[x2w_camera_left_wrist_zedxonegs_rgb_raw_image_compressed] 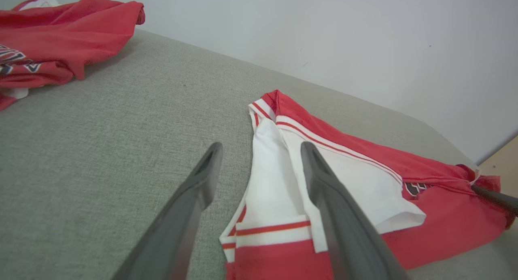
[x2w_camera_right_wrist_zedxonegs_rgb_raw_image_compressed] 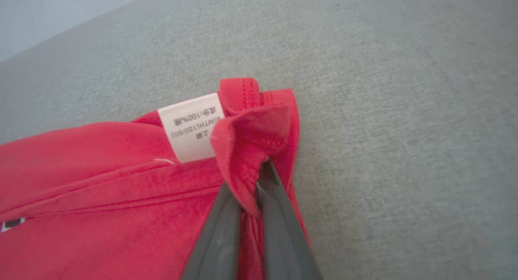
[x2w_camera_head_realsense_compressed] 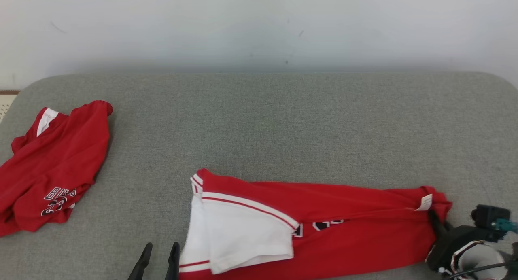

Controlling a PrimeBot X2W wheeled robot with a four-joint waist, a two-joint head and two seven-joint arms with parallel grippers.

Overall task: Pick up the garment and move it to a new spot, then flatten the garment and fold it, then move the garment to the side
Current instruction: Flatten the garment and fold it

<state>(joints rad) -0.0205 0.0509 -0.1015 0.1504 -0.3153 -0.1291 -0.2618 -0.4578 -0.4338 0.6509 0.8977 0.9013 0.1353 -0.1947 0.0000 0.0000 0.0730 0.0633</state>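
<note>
A red garment [x2w_camera_head_realsense_compressed: 344,227] with a white, red-striped sleeve [x2w_camera_head_realsense_compressed: 243,231] lies stretched across the near side of the grey surface. At its right end, by a white care label [x2w_camera_right_wrist_zedxonegs_rgb_raw_image_compressed: 192,126], my right gripper [x2w_camera_right_wrist_zedxonegs_rgb_raw_image_compressed: 253,183] is shut on a bunched fold of the red garment [x2w_camera_right_wrist_zedxonegs_rgb_raw_image_compressed: 101,183]; from the head the right gripper [x2w_camera_head_realsense_compressed: 435,217] shows at the cloth's right tip. Just left of the white sleeve [x2w_camera_left_wrist_zedxonegs_rgb_raw_image_compressed: 275,191], my left gripper [x2w_camera_head_realsense_compressed: 158,249] stands open above the surface. Seen from the left wrist, the left gripper [x2w_camera_left_wrist_zedxonegs_rgb_raw_image_compressed: 261,160] has one finger over the sleeve and one over bare surface.
A second red garment [x2w_camera_head_realsense_compressed: 52,166] with printed lettering lies crumpled at the far left, also seen as the red heap [x2w_camera_left_wrist_zedxonegs_rgb_raw_image_compressed: 60,33] in the left wrist view. The grey padded surface [x2w_camera_head_realsense_compressed: 283,126] runs back to a pale wall [x2w_camera_head_realsense_compressed: 259,25].
</note>
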